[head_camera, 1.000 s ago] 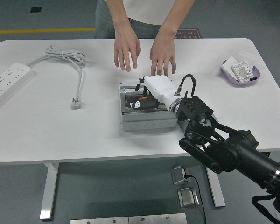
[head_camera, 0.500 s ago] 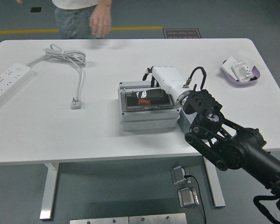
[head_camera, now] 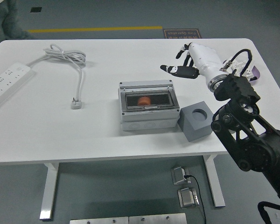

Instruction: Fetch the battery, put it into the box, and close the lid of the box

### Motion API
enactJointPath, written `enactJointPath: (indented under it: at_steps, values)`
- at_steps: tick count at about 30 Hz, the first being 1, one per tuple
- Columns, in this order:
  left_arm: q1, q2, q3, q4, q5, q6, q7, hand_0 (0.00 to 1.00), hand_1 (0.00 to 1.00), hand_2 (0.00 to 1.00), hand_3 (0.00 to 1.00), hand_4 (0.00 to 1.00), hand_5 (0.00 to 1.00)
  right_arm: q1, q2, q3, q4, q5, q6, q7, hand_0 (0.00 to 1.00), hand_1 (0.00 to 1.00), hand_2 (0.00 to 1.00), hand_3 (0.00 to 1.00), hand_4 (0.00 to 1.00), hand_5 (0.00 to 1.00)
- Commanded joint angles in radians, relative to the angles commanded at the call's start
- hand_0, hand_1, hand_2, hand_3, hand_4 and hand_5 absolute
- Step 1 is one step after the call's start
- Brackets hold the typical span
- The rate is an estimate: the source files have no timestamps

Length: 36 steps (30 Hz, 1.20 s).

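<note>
A grey box [head_camera: 147, 105] stands mid-table with its dark see-through lid lying flat and shut. An orange battery [head_camera: 143, 100] shows through the lid, inside the box. My right hand [head_camera: 184, 63] is white with black fingertips; it hovers above the table, up and to the right of the box, with its fingers spread and holding nothing. The black right arm [head_camera: 245, 135] comes in from the lower right. The left arm is out of view.
A grey block with a round hole [head_camera: 196, 120] sits against the box's right side. A white power strip [head_camera: 7, 81] and its coiled cable [head_camera: 67, 58] lie at the left. A purple tray [head_camera: 252, 72] is partly hidden behind my wrist. A person's edge shows at top left.
My right hand has lifted off the box and pulled back up and to the right. The lid now lies flat over the battery. The person has stepped away to the left.
</note>
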Motion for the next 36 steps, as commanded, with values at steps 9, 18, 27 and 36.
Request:
enactJointPath:
  at_steps: [9,18,27,36]
  values:
    - [0.005,-0.002,0.012,0.0,-0.017,0.003,-0.003,0.621,0.59,0.539,0.628,0.732,0.117,-0.06,-0.057,0.283,0.127,-0.03,0.08,-0.092,0.437,0.406,0.463,0.498,0.96,0.706]
    - [0.015,-0.004,0.018,0.0,-0.041,-0.012,-0.018,0.621,0.589,0.538,0.627,0.73,0.118,-0.139,-0.094,0.532,0.301,0.148,0.152,-0.14,0.534,0.467,0.575,0.577,0.817,0.608]
    - [0.015,-0.003,0.013,0.0,-0.045,-0.013,-0.025,0.622,0.589,0.538,0.627,0.728,0.119,-0.161,-0.087,0.633,0.295,0.443,-0.006,0.078,0.644,0.579,0.66,0.666,0.814,0.616]
    - [0.014,-0.002,0.016,0.0,-0.049,-0.024,-0.033,0.622,0.59,0.541,0.627,0.729,0.12,-0.166,-0.076,0.568,0.304,0.658,-0.244,0.357,0.571,0.564,0.65,0.62,0.814,0.61]
